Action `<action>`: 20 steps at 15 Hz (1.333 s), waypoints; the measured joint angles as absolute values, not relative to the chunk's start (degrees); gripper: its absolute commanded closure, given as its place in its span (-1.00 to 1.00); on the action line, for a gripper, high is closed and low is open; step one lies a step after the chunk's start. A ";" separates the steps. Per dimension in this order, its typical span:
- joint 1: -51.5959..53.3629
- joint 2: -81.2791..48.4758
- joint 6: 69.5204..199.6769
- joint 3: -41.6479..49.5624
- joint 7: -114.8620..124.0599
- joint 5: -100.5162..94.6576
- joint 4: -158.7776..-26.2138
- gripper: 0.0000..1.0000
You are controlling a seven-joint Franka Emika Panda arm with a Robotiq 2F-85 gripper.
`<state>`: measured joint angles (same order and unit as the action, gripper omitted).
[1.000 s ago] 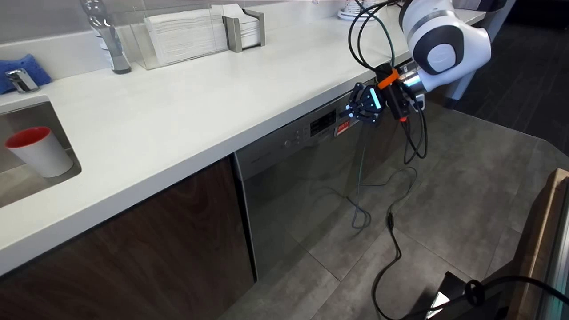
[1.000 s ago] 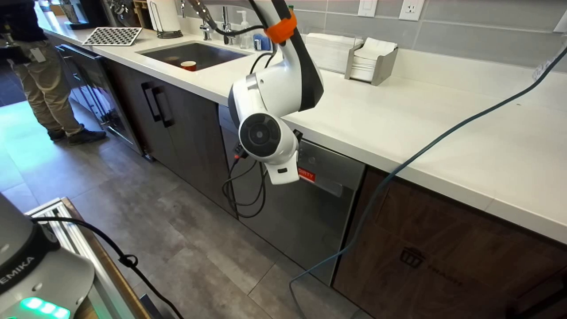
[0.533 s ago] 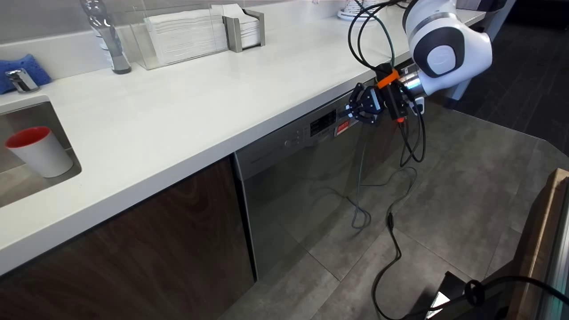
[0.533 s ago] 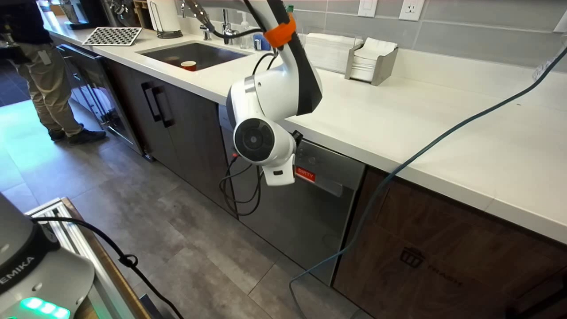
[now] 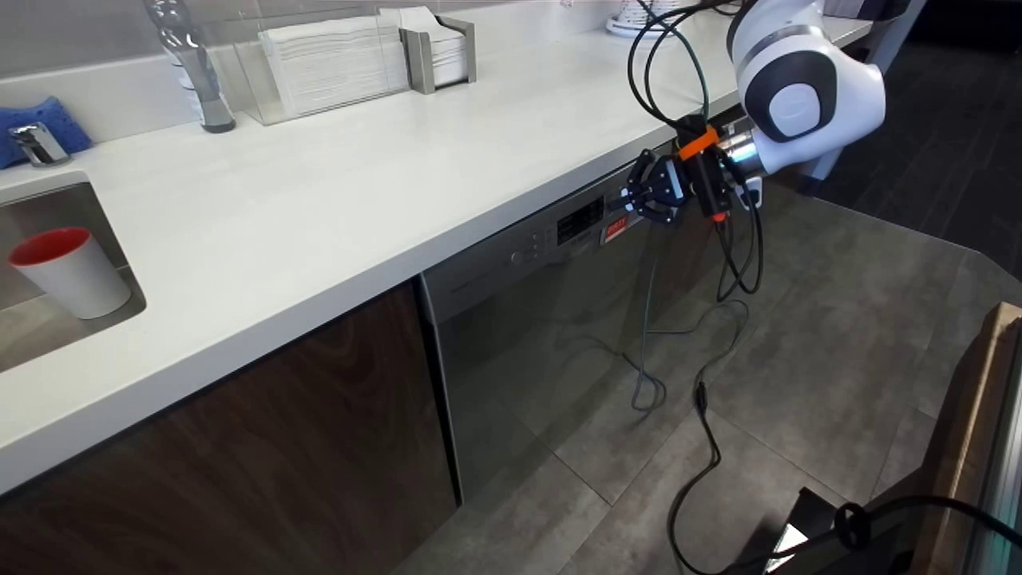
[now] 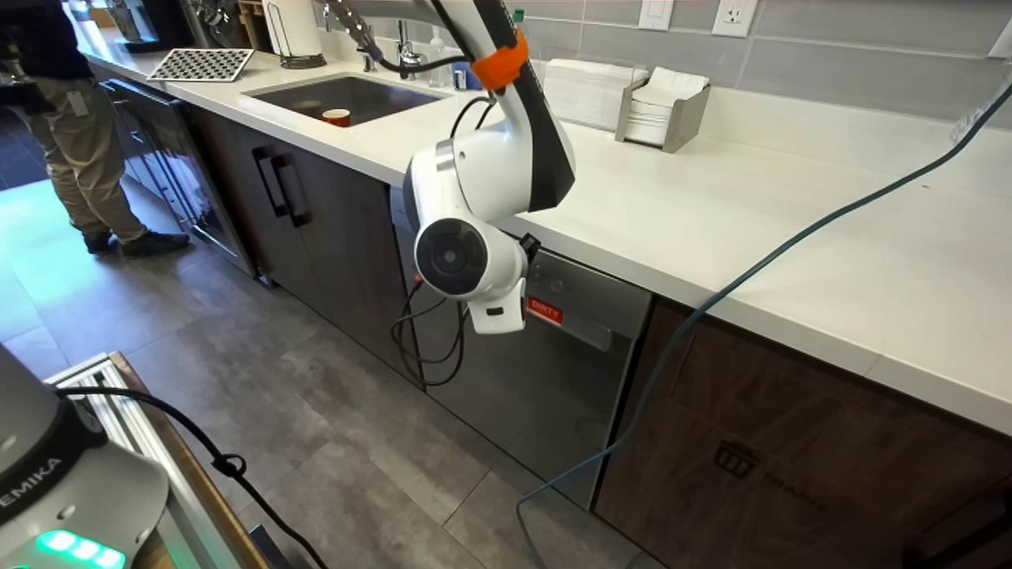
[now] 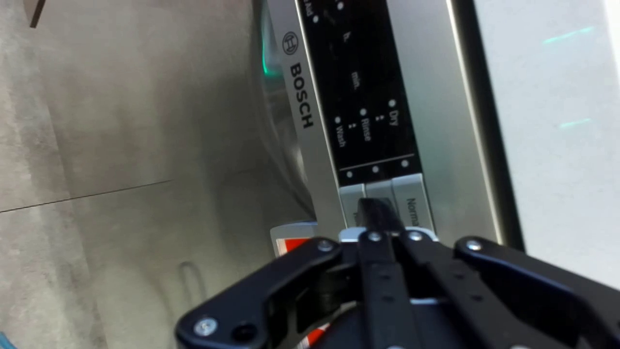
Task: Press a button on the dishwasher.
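Under the white countertop (image 5: pixel 479 160), the Bosch dishwasher (image 5: pixel 523 343) stands built in. At its control panel (image 7: pixel 373 63), the Robotiq gripper (image 7: pixel 381 216) has its jaws together, presumably forming one narrow probe for the middle button (image 7: pixel 380 189); contact cannot be confirmed.

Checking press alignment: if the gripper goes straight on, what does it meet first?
Probably the middle button of three beside the display on the dishwasher: in the wrist view the gripper overlaps it. Depth is unclear; it may be touching.

We see a red-lined white tapered cup (image 5: pixel 78 279) in a grey metal sink (image 5: pixel 72 208), and stacked white paper napkins (image 5: pixel 335 65).
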<state>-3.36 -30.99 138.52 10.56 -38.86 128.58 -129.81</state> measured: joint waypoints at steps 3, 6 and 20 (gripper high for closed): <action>-3.35 -31.01 138.25 10.56 -39.16 129.28 -129.95 1.00; -3.29 -31.02 138.22 10.61 -40.44 129.43 -129.98 1.00; -2.64 -30.97 138.37 11.16 -41.73 129.37 -130.02 1.00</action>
